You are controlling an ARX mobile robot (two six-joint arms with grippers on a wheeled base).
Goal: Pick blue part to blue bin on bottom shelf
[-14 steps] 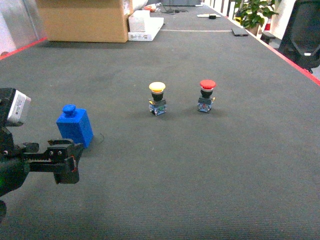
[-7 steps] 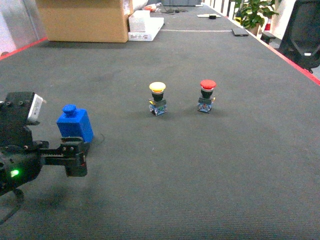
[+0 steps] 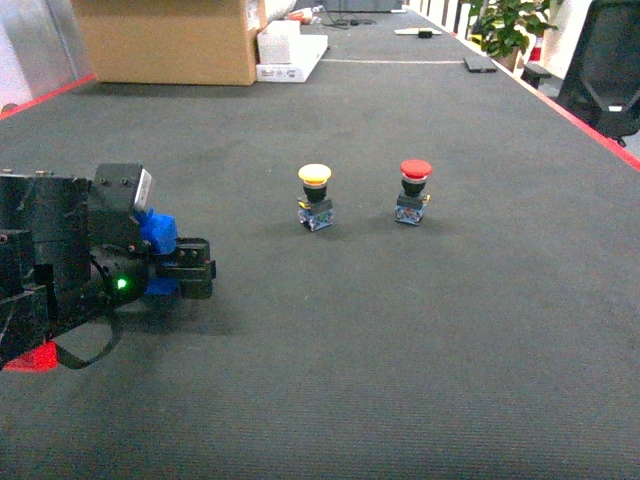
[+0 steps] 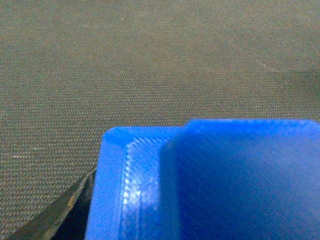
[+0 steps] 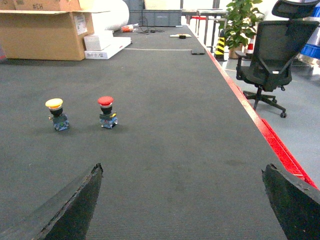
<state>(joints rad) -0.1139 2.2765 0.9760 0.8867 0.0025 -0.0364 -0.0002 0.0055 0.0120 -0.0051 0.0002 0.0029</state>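
The blue part (image 3: 158,232) stands on the dark mat at the left, mostly hidden behind my left arm in the head view. My left gripper (image 3: 198,268) is open and has the part between its jaws. In the left wrist view the blue part (image 4: 225,185) fills the lower frame, with one dark finger (image 4: 60,222) just beside its left edge; the other finger is hidden. My right gripper (image 5: 182,200) is open over bare mat and holds nothing; it is outside the head view. The blue bin and the bottom shelf are out of view.
A yellow-capped push button (image 3: 314,196) and a red-capped push button (image 3: 414,190) stand mid-table. A cardboard box (image 3: 165,40) and white boxes (image 3: 290,50) sit at the far end. A red strip (image 3: 590,125) marks the right table edge, with an office chair (image 5: 272,55) beyond it.
My left arm has moved forward and right, from short of the blue part to over it, so the part now sits between the jaws and is largely covered.
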